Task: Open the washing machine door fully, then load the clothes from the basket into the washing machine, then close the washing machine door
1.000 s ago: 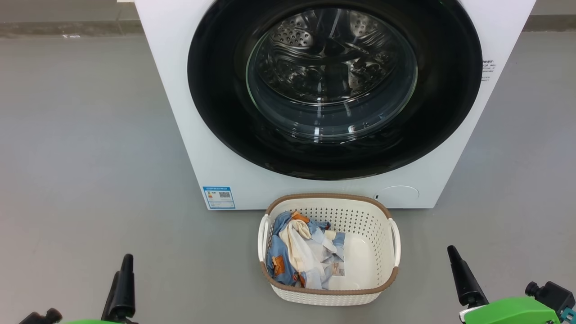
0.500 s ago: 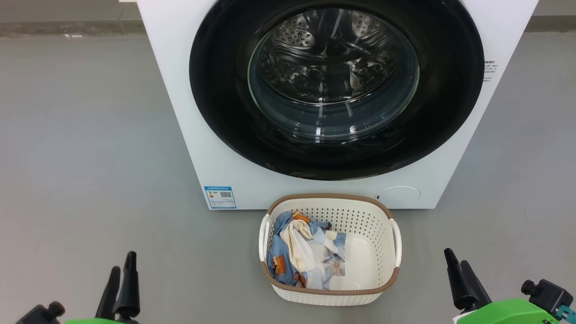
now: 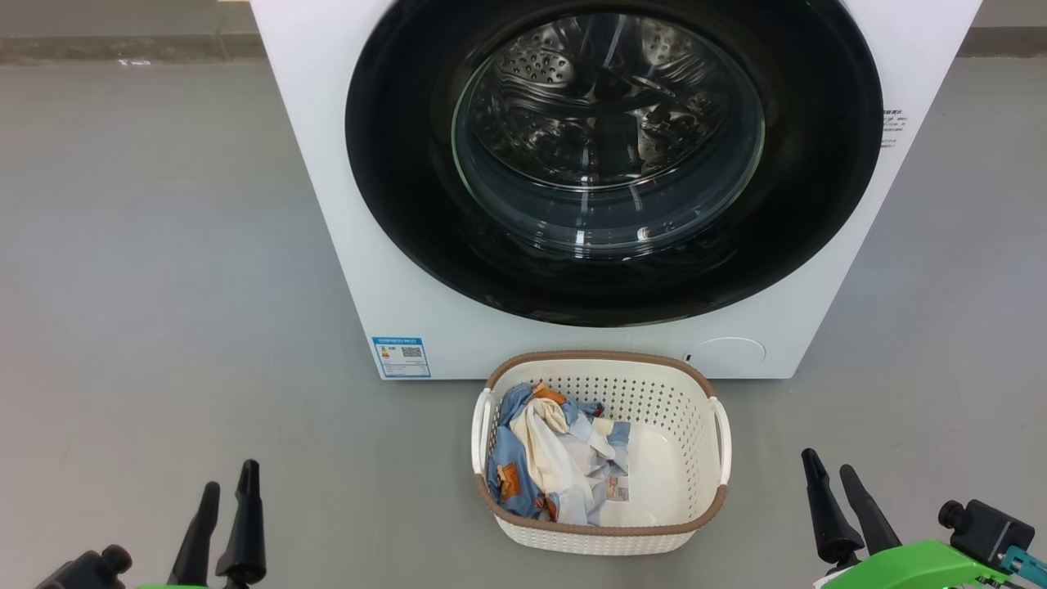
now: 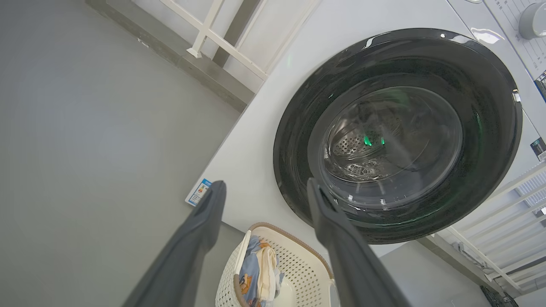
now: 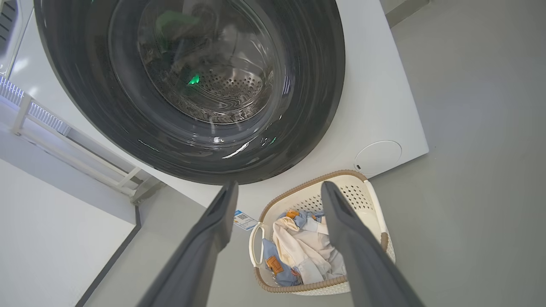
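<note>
Glossy black round door (image 3: 393,164), bulging glass, shut on white washer (image 3: 327,204). Perforated cream basket (image 3: 601,357) holds soft blue clothes (image 3: 540,458). L gripper (image 3: 229,474), R gripper (image 3: 827,460): fingers apart, empty.

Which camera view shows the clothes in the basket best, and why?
The head view: it looks down into the basket, clothes unobstructed. The right wrist view has the right hand partly covering them; the left wrist view crops them.
</note>
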Available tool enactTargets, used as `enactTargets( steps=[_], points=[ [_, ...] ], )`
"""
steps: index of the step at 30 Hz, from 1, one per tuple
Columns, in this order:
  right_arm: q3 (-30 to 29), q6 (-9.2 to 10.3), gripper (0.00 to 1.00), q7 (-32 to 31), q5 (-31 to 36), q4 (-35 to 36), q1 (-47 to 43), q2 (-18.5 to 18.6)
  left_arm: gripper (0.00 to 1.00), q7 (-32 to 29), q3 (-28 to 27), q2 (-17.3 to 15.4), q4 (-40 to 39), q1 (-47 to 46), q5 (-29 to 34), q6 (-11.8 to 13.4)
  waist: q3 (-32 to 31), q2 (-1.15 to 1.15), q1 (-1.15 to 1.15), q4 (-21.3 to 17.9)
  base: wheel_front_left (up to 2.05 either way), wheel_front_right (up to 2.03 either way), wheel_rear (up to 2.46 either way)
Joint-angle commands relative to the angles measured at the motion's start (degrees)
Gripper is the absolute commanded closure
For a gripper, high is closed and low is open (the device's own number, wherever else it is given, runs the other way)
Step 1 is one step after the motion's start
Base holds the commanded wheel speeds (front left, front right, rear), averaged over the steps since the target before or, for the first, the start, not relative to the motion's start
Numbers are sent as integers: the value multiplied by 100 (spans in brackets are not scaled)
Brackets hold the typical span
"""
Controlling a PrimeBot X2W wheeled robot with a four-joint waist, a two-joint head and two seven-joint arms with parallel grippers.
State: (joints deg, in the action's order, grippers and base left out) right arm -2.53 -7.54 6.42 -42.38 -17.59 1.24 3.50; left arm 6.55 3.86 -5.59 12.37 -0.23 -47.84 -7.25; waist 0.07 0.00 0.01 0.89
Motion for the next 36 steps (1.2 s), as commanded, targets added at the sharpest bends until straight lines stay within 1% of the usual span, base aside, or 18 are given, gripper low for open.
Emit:
enactTargets(
  steps=[1, 36],
  points=[
    [112, 3, 0, 84, 182, 165, 89, 14, 0, 71, -95, -153, -180, -112, 174, -16, -3, 0, 0, 1, 0, 0, 0],
    [-16, 5, 0, 657, 2449, 363, -127, 1, 0, 643, 209, -404, -438, -4, 2312, -22, -12, 0, 0, 22, 0, 0, 0]
  ],
)
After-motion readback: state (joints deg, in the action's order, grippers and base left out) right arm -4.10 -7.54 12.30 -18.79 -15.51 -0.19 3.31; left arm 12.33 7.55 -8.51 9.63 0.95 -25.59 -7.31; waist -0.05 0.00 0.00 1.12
